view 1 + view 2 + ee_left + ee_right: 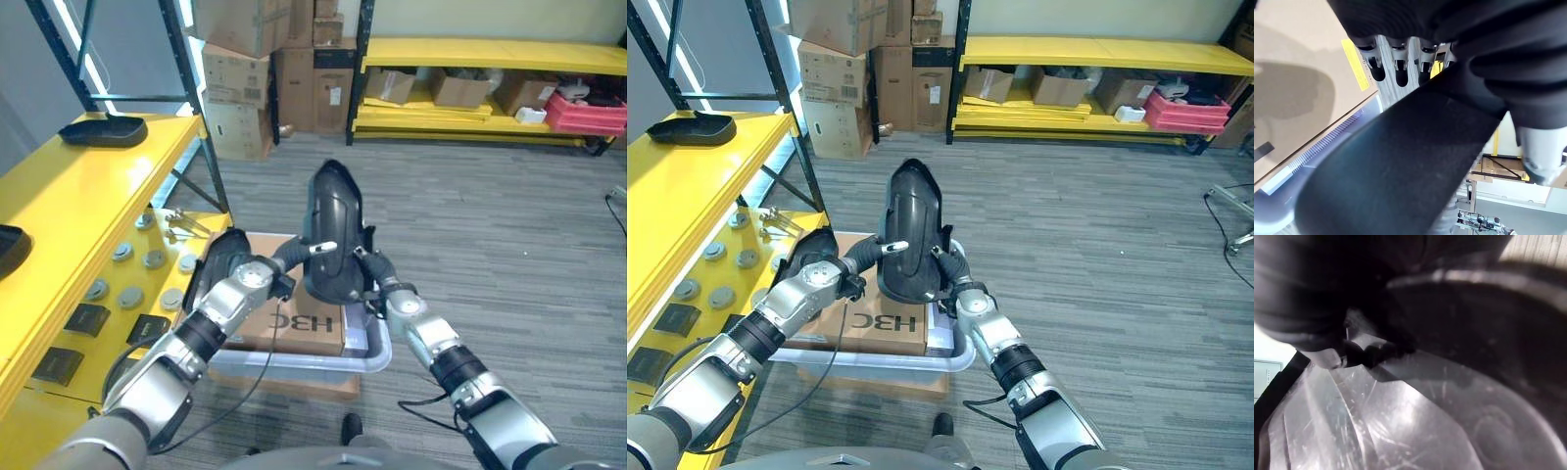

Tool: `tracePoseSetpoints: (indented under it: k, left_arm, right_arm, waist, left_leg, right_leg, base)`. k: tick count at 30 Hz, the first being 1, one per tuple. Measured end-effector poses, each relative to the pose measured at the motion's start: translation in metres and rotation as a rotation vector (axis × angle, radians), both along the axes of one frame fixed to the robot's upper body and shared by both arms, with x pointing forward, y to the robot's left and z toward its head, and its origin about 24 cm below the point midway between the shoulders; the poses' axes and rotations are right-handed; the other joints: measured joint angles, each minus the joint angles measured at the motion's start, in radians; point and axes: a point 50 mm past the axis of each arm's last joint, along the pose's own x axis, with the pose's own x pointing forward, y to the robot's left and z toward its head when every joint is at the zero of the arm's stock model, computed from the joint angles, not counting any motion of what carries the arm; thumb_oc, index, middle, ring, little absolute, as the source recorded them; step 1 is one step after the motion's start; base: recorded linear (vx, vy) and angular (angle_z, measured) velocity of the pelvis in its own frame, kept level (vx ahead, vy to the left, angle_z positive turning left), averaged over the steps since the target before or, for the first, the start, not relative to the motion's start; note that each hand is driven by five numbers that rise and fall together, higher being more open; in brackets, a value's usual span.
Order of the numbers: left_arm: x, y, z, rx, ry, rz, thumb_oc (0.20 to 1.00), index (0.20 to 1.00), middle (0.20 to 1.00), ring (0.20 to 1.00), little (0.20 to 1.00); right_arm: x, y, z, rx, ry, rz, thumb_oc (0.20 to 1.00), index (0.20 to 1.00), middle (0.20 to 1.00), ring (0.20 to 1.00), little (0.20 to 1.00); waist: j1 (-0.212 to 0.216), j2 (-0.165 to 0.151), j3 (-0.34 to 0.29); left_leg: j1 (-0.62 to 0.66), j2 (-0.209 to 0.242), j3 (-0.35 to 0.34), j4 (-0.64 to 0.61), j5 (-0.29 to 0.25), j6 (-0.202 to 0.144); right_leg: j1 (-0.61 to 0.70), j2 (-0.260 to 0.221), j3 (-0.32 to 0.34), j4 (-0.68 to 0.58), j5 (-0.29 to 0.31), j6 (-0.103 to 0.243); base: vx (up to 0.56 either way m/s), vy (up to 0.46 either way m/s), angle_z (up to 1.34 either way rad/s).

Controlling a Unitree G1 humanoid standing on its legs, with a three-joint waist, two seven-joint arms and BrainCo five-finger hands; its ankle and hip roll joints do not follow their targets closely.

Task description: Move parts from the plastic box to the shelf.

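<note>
Black part (333, 230) lifted upright above plastic box (377, 360), clasped by right hand (377, 279), left hand still open and starting to close on it. Transfer to yellow shelf (73, 201) pending.

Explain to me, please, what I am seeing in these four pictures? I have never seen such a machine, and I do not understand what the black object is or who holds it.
This is a humanoid robot with two silver arms. The two wide pictures come from a stereo camera on its head, looking down. The two close pictures come from cameras on its wrists, so they look along the hands from very near.

The right hand holds a large black curved part, upright, above a plastic box on the floor. A brown cardboard box lies in that plastic box. In the left wrist view, the left hand's fingers reach over the part's edge.

At the robot's left stands a yellow shelf. A similar black part already lies on its top level, and round metal discs and black square pieces lie lower down.
</note>
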Motion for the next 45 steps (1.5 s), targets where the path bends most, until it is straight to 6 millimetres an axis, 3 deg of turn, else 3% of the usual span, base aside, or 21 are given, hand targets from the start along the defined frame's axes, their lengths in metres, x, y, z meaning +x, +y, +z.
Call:
tracePoseSetpoints:
  k: [1,2,12,21,22,23,28,32,34,38,40,42,45]
  left_arm:
    - [0.0,0.0,0.0,0.001,-0.002,-0.001,0.485,0.485,0.485,0.485,0.485]
    - [0.0,0.0,0.0,0.002,-0.003,-0.001,0.2,0.2,0.2,0.2,0.2]
    - [0.003,0.013,-0.002,0.136,-0.067,0.035,0.2,0.2,0.2,0.2,0.2]
    - [0.002,0.014,-0.005,0.157,-0.063,0.026,0.2,0.2,0.2,0.2,0.2]
    - [0.002,0.014,-0.005,0.157,-0.064,0.029,0.2,0.2,0.2,0.2,0.2]
    - [0.002,0.013,-0.005,0.157,-0.064,0.031,0.2,0.2,0.2,0.2,0.2]
    - [0.003,0.016,-0.003,0.152,-0.084,0.048,0.2,0.2,0.2,0.2,0.2]
    - [0.003,0.015,-0.002,0.114,-0.087,0.061,0.2,0.2,0.2,0.2,0.2]
    - [0.005,0.019,0.001,0.101,-0.109,0.077,0.2,0.2,0.2,0.2,0.2]
    - [0.008,0.032,0.018,-0.007,-0.189,0.15,0.2,0.2,0.2,0.2,0.2]
    - [0.004,0.038,0.027,-0.064,-0.239,0.193,0.2,0.2,0.2,0.2,0.2]
    - [-0.006,0.05,0.029,-0.124,-0.275,0.264,0.2,0.2,0.2,0.2,0.2]
    - [-0.016,0.07,0.022,-0.121,-0.284,0.363,0.2,0.2,0.2,0.2,0.2]
  right_arm:
    - [0.0,0.001,0.0,0.002,0.0,-0.001,0.2,0.2,0.2,0.2,0.2]
    - [0.0,0.0,0.0,0.0,0.0,-0.006,0.2,0.2,0.2,0.2,0.2]
    - [-0.004,0.007,-0.013,0.003,0.005,-0.009,0.2,0.2,0.2,0.2,0.2]
    - [-0.005,0.008,-0.018,0.037,0.016,0.005,0.2,0.2,0.2,0.2,0.2]
    - [-0.005,0.008,-0.018,0.059,0.021,-0.001,0.42,0.42,0.42,0.42,0.42]
    - [-0.005,0.008,-0.019,0.087,0.028,-0.01,1.0,1.0,1.0,1.0,1.0]
    - [-0.004,0.008,-0.024,0.39,0.058,-0.114,1.0,1.0,1.0,1.0,1.0]
    - [-0.002,-0.008,-0.026,0.475,0.024,-0.153,1.0,1.0,1.0,1.0,1.0]
    - [-0.003,-0.026,-0.031,0.508,0.021,-0.222,1.0,1.0,1.0,1.0,1.0]
    - [-0.013,-0.04,-0.031,0.502,0.008,-0.245,1.0,1.0,1.0,1.0,1.0]
    - [-0.028,-0.04,-0.036,0.467,0.027,-0.223,1.0,1.0,1.0,1.0,1.0]
    - [-0.056,-0.039,-0.05,0.404,0.088,-0.203,1.0,1.0,1.0,1.0,1.0]
    - [-0.105,-0.052,-0.092,0.326,0.304,-0.263,1.0,1.0,1.0,1.0,1.0]
  waist:
    - [0.0,0.0,0.0]
    - [0.001,0.0,0.0]
    - [0.003,-0.009,-0.006]
    - [0.012,-0.009,-0.006]
    - [0.015,-0.009,-0.006]
    - [0.019,-0.009,-0.006]
    - [0.03,-0.009,-0.006]
    - [0.039,-0.009,-0.006]
    - [0.04,-0.008,-0.007]
    - [0.035,-0.008,-0.007]
    - [0.031,-0.008,-0.007]
    - [0.023,-0.008,-0.007]
    - [0.021,-0.009,-0.007]
  left_leg:
    - [0.0,0.0,0.0,0.0,0.0,0.0]
    - [0.0,0.0,0.0,0.0,0.0,0.0]
    - [0.001,0.0,-0.001,0.0,0.0,0.0]
    - [0.004,0.0,-0.01,0.0,0.0,0.0]
    - [0.003,0.0,-0.011,0.0,0.0,0.0]
    - [0.004,0.0,-0.011,0.0,0.0,0.0]
    - [0.008,-0.001,-0.019,0.0,0.0,0.0]
    - [0.008,-0.002,-0.022,0.0,0.0,0.0]
    - [0.008,-0.002,-0.024,0.0,0.0,0.0]
    - [0.006,0.0,-0.025,0.0,0.0,0.0]
    - [0.004,0.001,-0.026,-0.002,0.0,0.0]
    - [0.001,0.004,-0.027,-0.005,-0.002,0.0]
    - [-0.009,0.013,-0.034,-0.006,-0.006,-0.001]
  right_leg:
    - [0.0,0.0,0.0,0.0,0.0,0.0]
    - [0.0,0.0,0.0,0.0,0.0,0.0]
    - [0.002,-0.001,-0.002,0.0,0.0,0.0]
    - [0.009,-0.002,-0.01,0.0,-0.001,0.001]
    - [0.009,-0.002,-0.011,0.0,-0.001,0.0]
    - [0.01,-0.002,-0.012,0.0,-0.001,0.0]
    - [0.019,-0.005,-0.018,0.0,-0.001,0.001]
    - [0.021,-0.008,-0.021,0.0,-0.002,0.002]
    - [0.022,-0.012,-0.026,0.0,-0.004,0.002]
    - [0.021,-0.01,-0.027,0.0,-0.006,0.002]
    - [0.02,-0.005,-0.027,0.0,-0.008,0.004]
    - [0.019,-0.003,-0.029,0.0,-0.011,0.004]
    - [0.017,-0.001,-0.042,0.0,-0.019,0.0]
  base:
    - [0.0,0.0,0.0]
    - [0.0,0.0,0.0]
    - [0.0,0.0,0.0]
    - [0.0,-0.001,0.02]
    - [0.0,0.0,0.0]
    - [0.0,0.0,0.0]
    - [0.01,0.002,0.04]
    - [0.01,-0.003,0.02]
    - [0.0,0.0,0.0]
    - [-0.01,-0.032,0.01]
    - [-0.04,-0.065,0.01]
    - [-0.04,-0.082,0.01]
    - [-0.05,-0.117,0.1]
